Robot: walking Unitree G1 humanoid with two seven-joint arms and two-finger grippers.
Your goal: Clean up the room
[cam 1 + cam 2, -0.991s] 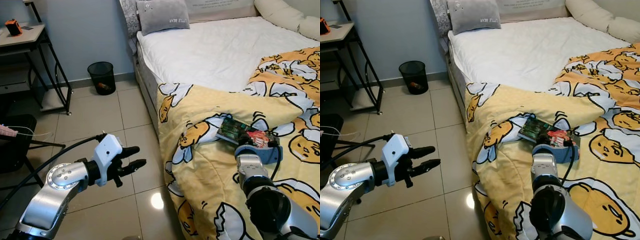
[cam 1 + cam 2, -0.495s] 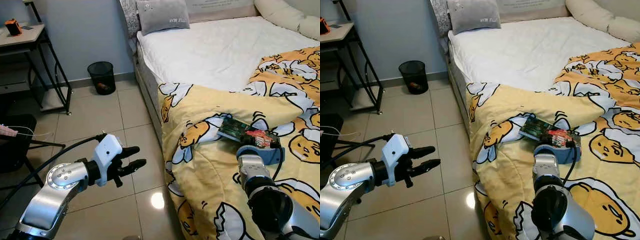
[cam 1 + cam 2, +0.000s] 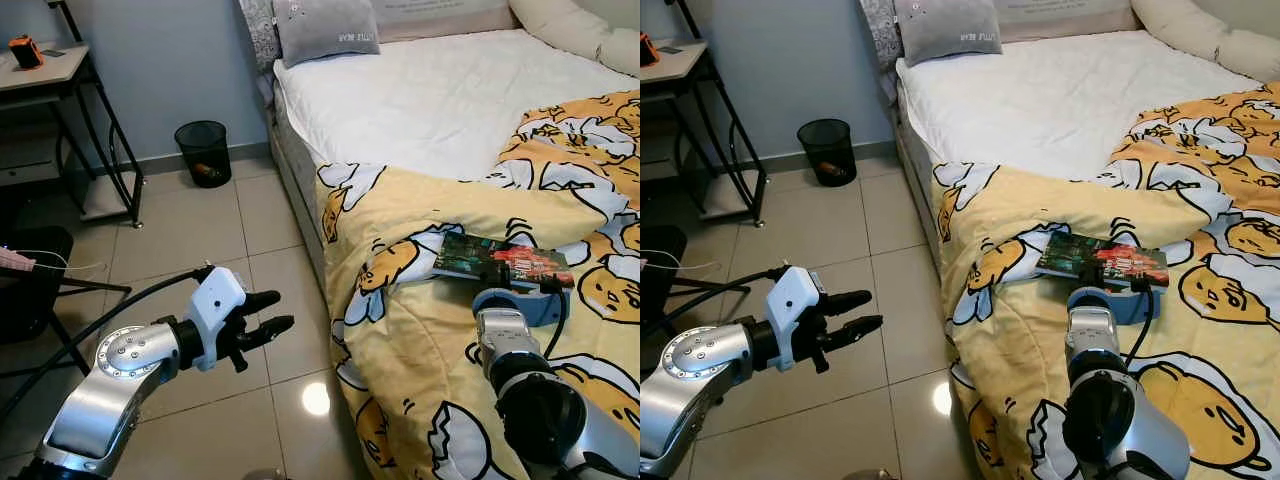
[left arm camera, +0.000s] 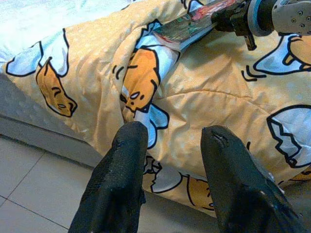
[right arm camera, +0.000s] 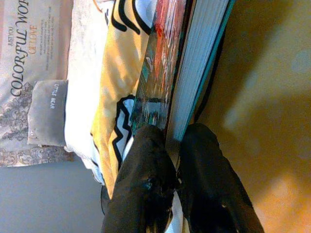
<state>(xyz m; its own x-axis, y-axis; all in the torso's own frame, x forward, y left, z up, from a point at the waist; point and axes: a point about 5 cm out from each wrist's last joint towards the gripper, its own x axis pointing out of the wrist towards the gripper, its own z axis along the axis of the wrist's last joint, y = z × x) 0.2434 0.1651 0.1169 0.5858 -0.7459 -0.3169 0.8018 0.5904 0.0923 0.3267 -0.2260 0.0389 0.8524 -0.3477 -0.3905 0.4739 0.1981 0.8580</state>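
A book (image 3: 500,265) with a dark green and red cover lies on the yellow cartoon-print blanket (image 3: 420,330) at the near side of the bed. My right gripper (image 3: 1118,284) reaches it from below and is shut on its near edge. In the right wrist view both black fingers (image 5: 150,160) pinch the cover and page block (image 5: 194,73). My left gripper (image 3: 272,313) hovers over the tiled floor left of the bed, open with nothing between its fingers (image 4: 124,165).
A black waste bin (image 3: 203,152) stands by the wall left of the bed. A desk with a black frame (image 3: 95,120) carries an orange object (image 3: 26,52). A black chair (image 3: 30,290) sits at the far left. A grey pillow (image 3: 325,28) lies at the bed's head.
The book has tilted up and shifted slightly right in my right gripper, and its cover now lies flatter to the camera. The left arm has not moved.
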